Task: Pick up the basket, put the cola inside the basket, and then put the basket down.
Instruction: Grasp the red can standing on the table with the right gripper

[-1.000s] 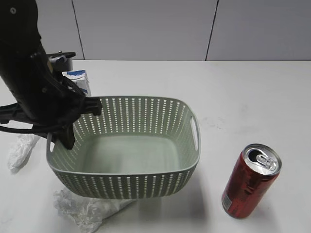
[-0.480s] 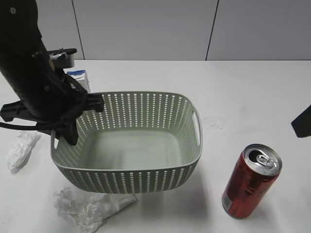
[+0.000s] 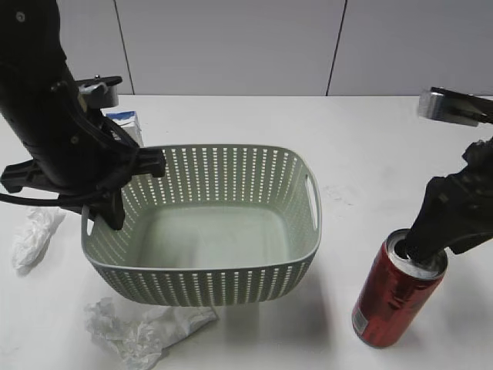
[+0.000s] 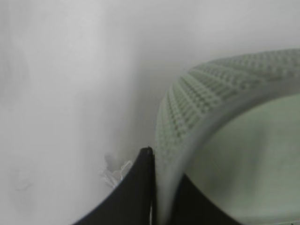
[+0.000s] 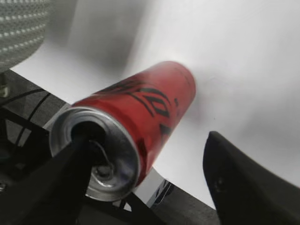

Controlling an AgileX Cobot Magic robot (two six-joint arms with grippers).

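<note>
The pale green basket (image 3: 231, 277) hangs a little above the table, tilted, its shadow below it. My left gripper (image 3: 108, 212) is shut on its left rim; in the left wrist view the dark fingers (image 4: 159, 187) pinch the perforated wall (image 4: 211, 89). The dark-red cola (image 3: 389, 304) stands upright on the table to the right of the basket. My right gripper (image 3: 427, 243) is open just over the can's silver top. In the right wrist view one finger lies over the top of the cola (image 5: 150, 98) and the other is apart on its right side (image 5: 145, 138).
A white-and-blue milk carton (image 3: 123, 123) stands behind the left arm. Crumpled white plastic lies below the basket's front left corner (image 3: 139, 331) and at the far left (image 3: 31, 235). The basket's corner shows at the top left of the right wrist view (image 5: 18, 28).
The right arm has come in from the right and down onto the cola's top. The basket rose and shifted slightly right earlier, then held still.
</note>
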